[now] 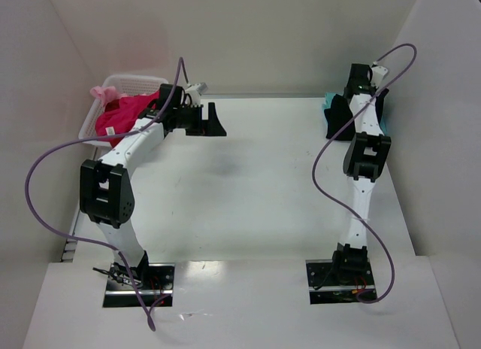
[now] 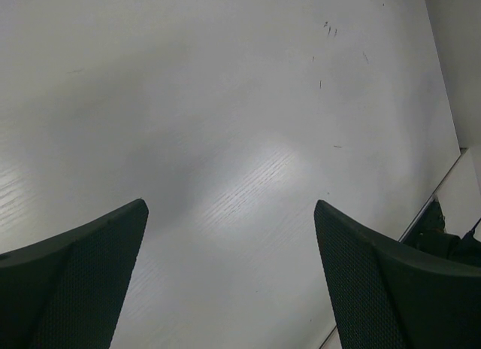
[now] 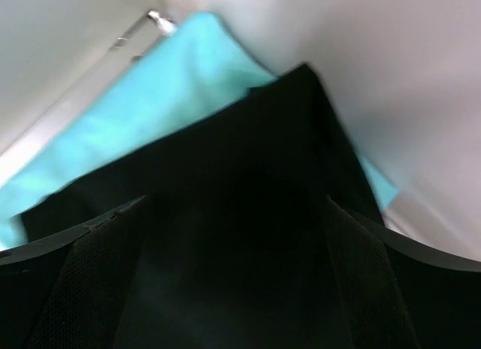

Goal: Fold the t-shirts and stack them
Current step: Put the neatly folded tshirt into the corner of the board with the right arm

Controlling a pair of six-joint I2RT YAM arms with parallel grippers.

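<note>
Two flat layers, black shirt [image 3: 248, 213], teal shirt [image 3: 165, 86]

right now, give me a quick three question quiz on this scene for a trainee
1. True or false: the pink shirt lies in the basket.
2. Which shirt lies on top in the far right corner? A teal, B black, C pink.
3. Fill in: the left end effector and right end effector both stand ____.

Key
1. True.
2. B: the black shirt covers most of the teal shirt.
3. Open, neither holding anything.
</note>
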